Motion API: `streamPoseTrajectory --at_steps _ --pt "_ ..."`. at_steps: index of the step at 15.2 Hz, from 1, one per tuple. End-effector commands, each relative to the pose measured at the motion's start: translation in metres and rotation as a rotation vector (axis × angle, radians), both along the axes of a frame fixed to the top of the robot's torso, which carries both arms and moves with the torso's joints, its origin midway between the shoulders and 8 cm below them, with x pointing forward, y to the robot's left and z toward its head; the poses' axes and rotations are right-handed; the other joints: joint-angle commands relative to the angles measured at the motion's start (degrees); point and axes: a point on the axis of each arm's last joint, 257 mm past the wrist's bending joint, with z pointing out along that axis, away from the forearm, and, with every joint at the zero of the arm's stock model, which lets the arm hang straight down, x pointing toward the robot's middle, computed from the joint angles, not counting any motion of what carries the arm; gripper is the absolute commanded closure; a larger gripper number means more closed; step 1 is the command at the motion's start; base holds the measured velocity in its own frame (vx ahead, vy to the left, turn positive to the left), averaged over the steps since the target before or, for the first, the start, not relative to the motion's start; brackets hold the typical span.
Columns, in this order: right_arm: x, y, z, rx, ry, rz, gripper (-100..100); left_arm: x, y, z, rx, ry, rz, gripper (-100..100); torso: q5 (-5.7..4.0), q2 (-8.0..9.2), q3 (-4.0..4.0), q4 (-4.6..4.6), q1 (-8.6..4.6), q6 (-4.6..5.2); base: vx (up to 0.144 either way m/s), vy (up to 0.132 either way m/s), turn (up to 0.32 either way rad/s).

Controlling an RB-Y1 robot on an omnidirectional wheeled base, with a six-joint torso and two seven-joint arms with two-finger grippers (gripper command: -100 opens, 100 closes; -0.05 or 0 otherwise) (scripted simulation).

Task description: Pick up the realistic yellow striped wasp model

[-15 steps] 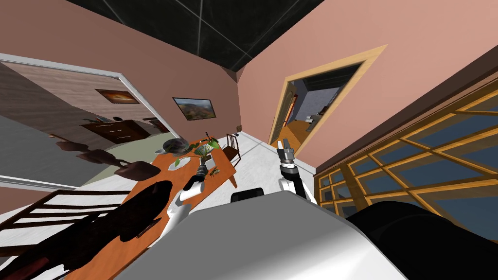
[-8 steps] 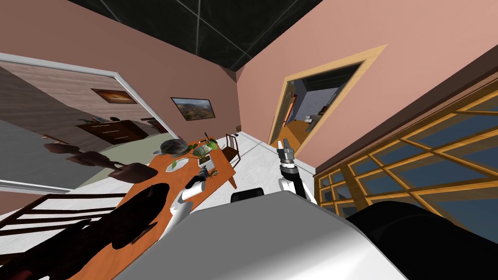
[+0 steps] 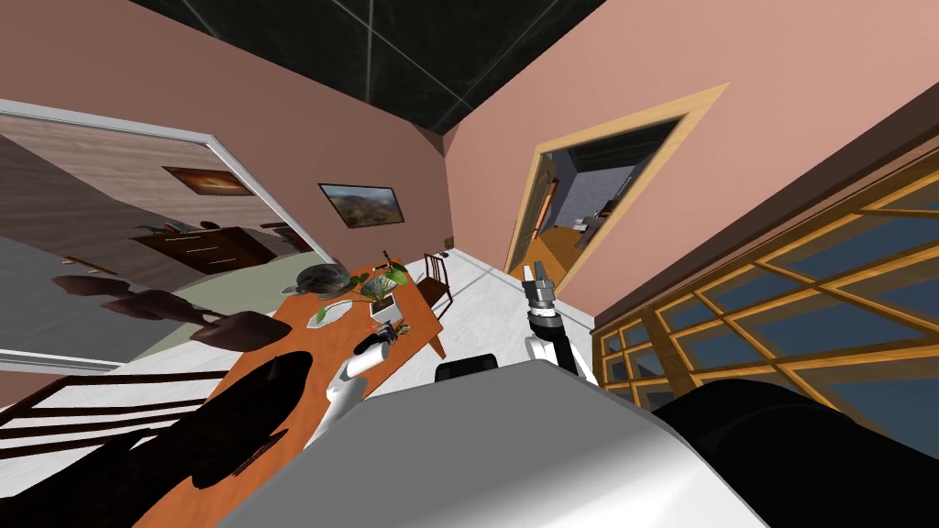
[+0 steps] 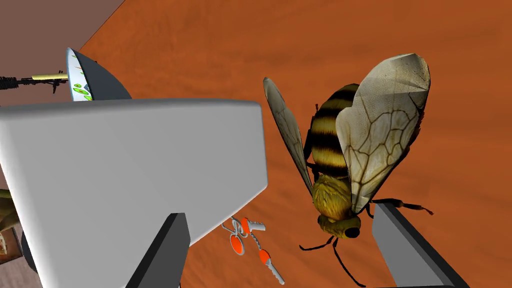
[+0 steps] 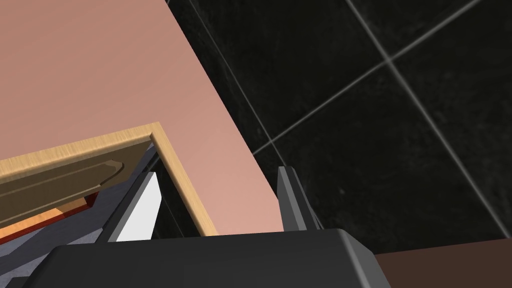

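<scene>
The wasp model (image 4: 345,165), yellow with black stripes and veined pale wings, lies on the orange-brown table (image 4: 400,60). My left gripper (image 4: 285,250) is open just over it. The wasp's head sits between the two fingers, closer to one finger (image 4: 405,245) than to the other, and nothing presses on it. In the head view the left gripper (image 3: 385,335) hangs low over the table (image 3: 303,385) near its right edge. My right gripper (image 3: 536,272) is held up beside the chest, open and holding nothing (image 5: 215,205).
A large pale box-shaped pot (image 4: 125,175) stands right beside the left gripper, with keys on orange tags (image 4: 247,237) between it and the wasp. A potted plant (image 3: 385,293), a plate (image 3: 335,310), a dark bowl (image 3: 321,275) and chairs (image 3: 438,275) are around the table.
The head view has shifted slightly, so I have moved. My left gripper has come down and across onto the spot where the wasp lay. The right arm has stayed still.
</scene>
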Motion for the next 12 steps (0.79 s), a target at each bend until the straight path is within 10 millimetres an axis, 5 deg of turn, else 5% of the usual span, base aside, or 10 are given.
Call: streamPoseTrajectory --at_steps 1,10,11,12 --pt "0.0 0.0 0.0 0.0 0.0 0.0 0 -0.011 -0.004 -0.018 -0.037 0.045 0.02 -100 0.0 0.0 0.0 0.0 0.0 0.0 0.034 -0.007 -0.022" --pt "0.0 0.0 0.0 0.0 0.0 0.0 0 -0.021 -0.014 -0.038 -0.052 0.064 0.023 -100 0.04 -0.17 -0.09 -0.03 0.25 -0.01 0.045 0.019 0.002" --pt "0.0 0.0 0.0 0.0 0.0 0.0 0 -0.021 -0.014 -0.038 -0.051 0.062 0.023 100 0.04 -0.12 -0.07 -0.03 0.21 -0.01 0.016 0.011 0.001" --pt "0.0 0.0 0.0 0.0 0.0 0.0 0 -0.022 -0.014 -0.039 -0.052 0.064 0.023 100 0.0 -0.05 -0.01 0.03 0.15 0.01 0.0 0.0 0.0"
